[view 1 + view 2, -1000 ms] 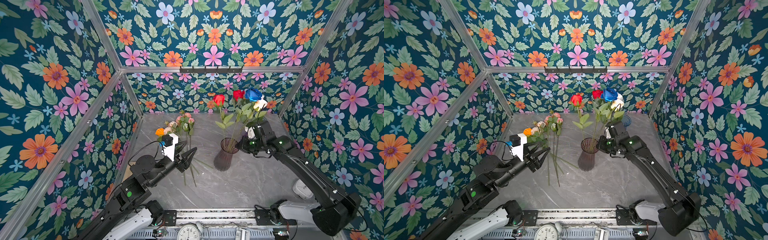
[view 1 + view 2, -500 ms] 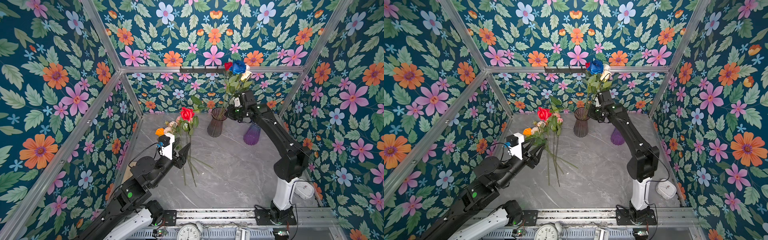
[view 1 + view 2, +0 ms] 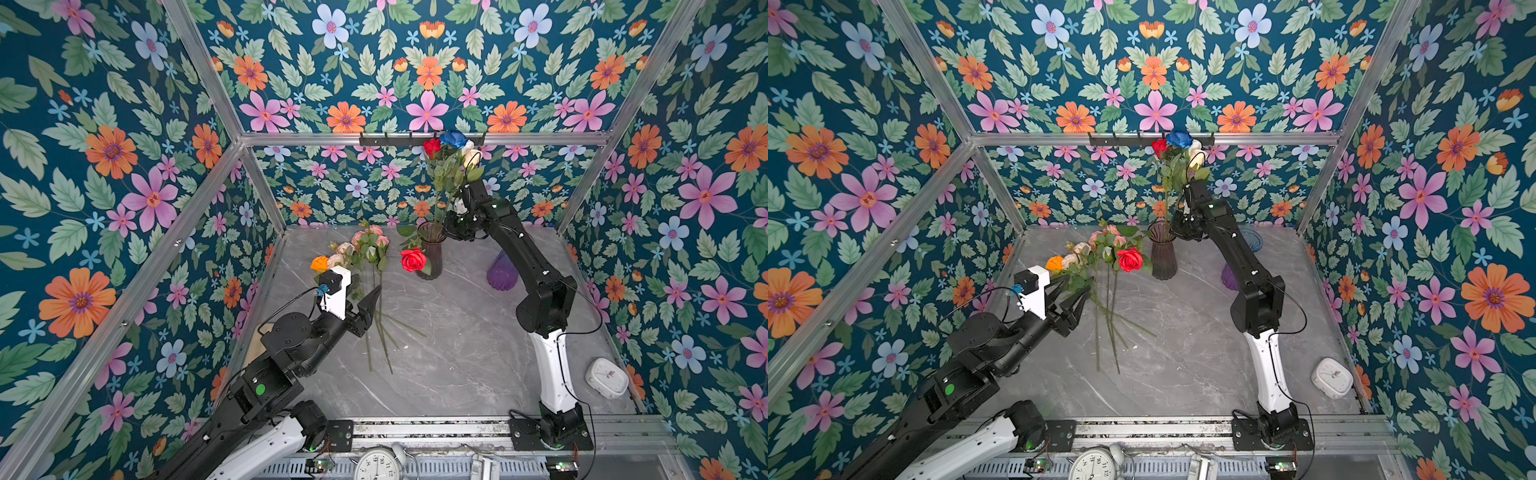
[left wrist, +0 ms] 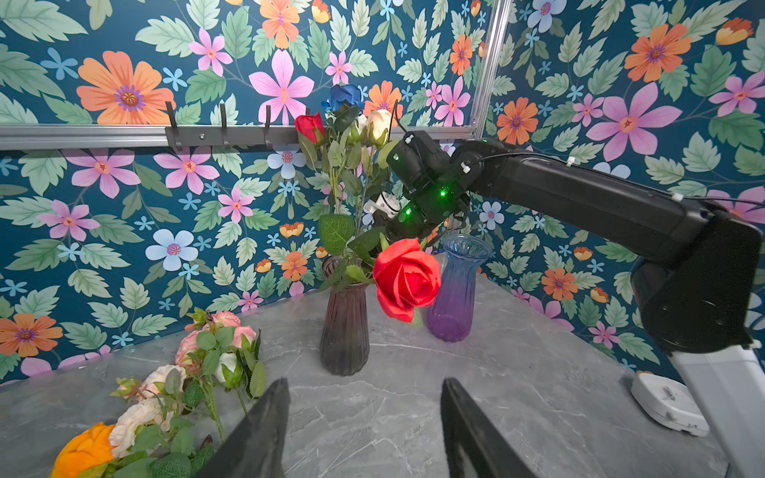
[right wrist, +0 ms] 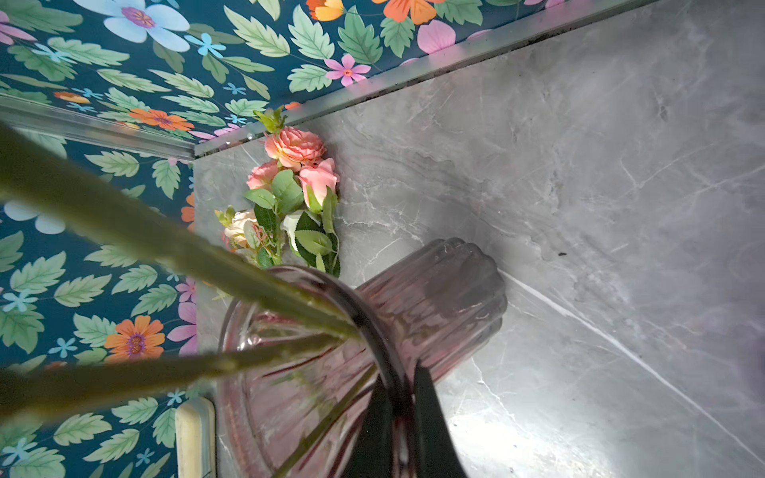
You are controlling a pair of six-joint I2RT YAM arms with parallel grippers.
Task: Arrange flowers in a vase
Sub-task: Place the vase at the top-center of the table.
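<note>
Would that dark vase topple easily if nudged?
Probably tippy: the dark vase is tall and narrow, with long roses towering above it. It looks like ribbed glass, so likely stiff, breakable, perhaps slippery.

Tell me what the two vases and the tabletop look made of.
Dark vase: likely smoky translucent glass, ribbed, glossy; stems show through it in the right wrist view. Purple vase: clear tinted glass, ribbed, shading blue to violet. Tabletop: grey veined marble look, semi-gloss; possibly laminate.
</note>
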